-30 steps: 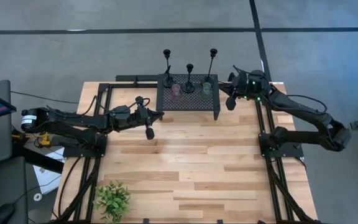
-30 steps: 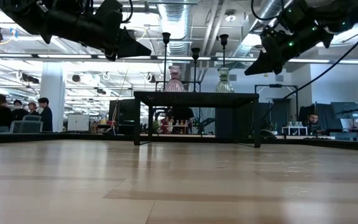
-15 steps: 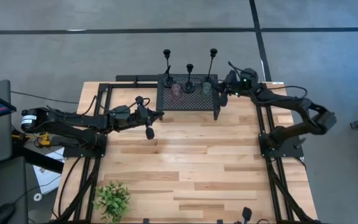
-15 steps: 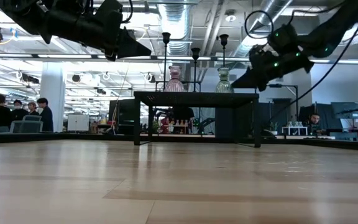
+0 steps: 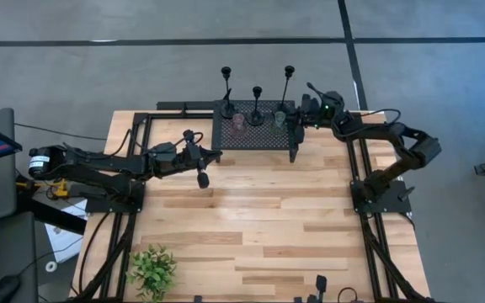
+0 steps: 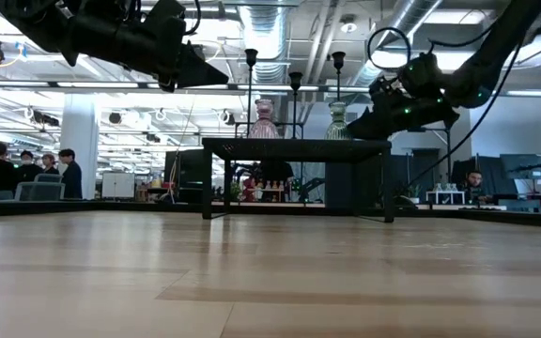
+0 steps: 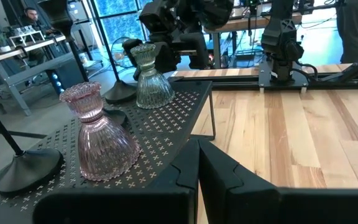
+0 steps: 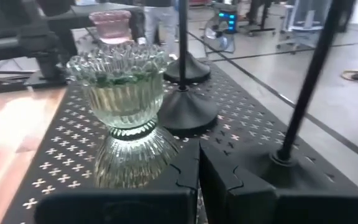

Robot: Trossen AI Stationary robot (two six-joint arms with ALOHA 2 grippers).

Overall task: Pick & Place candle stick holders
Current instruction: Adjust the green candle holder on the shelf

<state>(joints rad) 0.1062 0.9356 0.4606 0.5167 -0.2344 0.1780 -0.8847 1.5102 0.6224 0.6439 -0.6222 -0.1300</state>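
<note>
On perforated black rack [image 5: 255, 135] at table's [image 5: 259, 227] far edge: three candle stick holders [image 5: 257, 108]. My right gripper [image 5: 297, 124] closed, empty, beside rightmost. Thin rigid stems, likely light, top-heavy, tippy; grip stem low near base. Left gripper [image 5: 201, 178] closed, waiting over table.

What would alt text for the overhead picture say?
Three black candlesticks stand on a black rack at the table's far edge. The right end effector reaches its right end; the left end effector waits by its left. A plant sits near-left.
</note>
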